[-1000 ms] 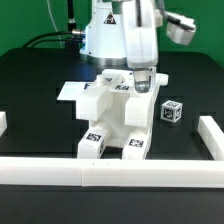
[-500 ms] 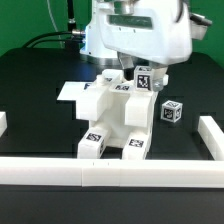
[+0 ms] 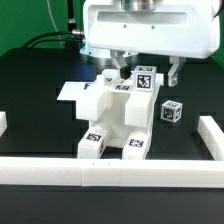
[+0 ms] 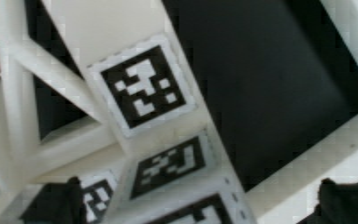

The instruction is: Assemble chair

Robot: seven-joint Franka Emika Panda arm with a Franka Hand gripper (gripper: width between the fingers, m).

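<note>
The chair (image 3: 112, 118) stands mid-table as a joined block of chunky white pieces, with marker tags on its front feet. A tagged post (image 3: 145, 79) rises at its back right. My gripper (image 3: 147, 72) hangs open just above the chair, one finger on each side of that post's top and neither touching it. In the wrist view the tagged white post (image 4: 144, 88) and braced white pieces fill the picture, and both dark fingertips (image 4: 51, 203) stand wide apart around my gripper (image 4: 202, 205). A small loose tagged piece (image 3: 172, 110) lies on the exterior view's right of the chair.
Long low white border rails run along the front (image 3: 110, 171), the right (image 3: 210, 136) and the left (image 3: 3, 123). The marker board (image 3: 70, 92) lies flat behind the chair on the exterior view's left. The arm's white base (image 3: 100, 40) stands at the back.
The hand has turned broadside to the exterior camera. The post's tagged top, covered a second ago, now shows between the fingers.
</note>
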